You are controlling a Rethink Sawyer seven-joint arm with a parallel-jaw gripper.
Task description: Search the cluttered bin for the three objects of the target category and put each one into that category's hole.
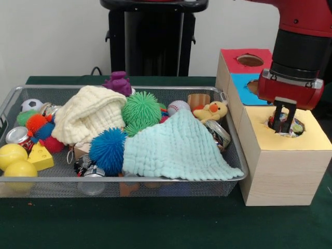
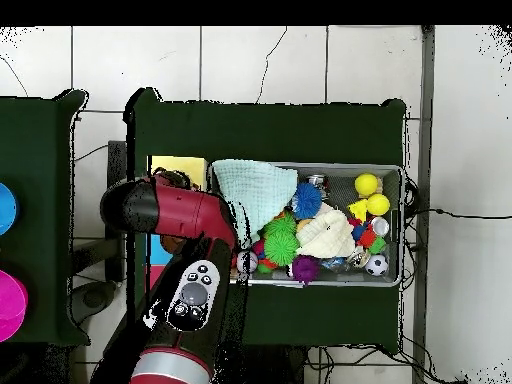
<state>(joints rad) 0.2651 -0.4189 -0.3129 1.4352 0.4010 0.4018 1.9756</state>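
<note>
My gripper (image 1: pixel 284 123) reaches straight down into the round hole (image 1: pixel 275 124) in the yellow top of the nearest wooden box (image 1: pixel 306 139). Its fingers stand close together on a small printed cloth (image 1: pixel 296 126), whose coloured patches show at the hole's mouth. The wire mesh bin (image 1: pixel 129 180) lies to the left of the boxes, full of toys. No other printed cloth shows in it. In the overhead view my arm (image 2: pixel 170 210) covers the gripper and most of the yellow box (image 2: pixel 178 166); the bin (image 2: pixel 401 225) lies to the right.
A mint waffle cloth (image 1: pixel 176 148) and a cream waffle cloth (image 1: pixel 91 114) cover much of the bin, among spiky balls, yellow balls (image 1: pixel 15 161), cans and a plush duck (image 1: pixel 212 110). Blue-topped (image 1: pixel 244 83) and red-topped (image 1: pixel 233 58) boxes stand behind the yellow one.
</note>
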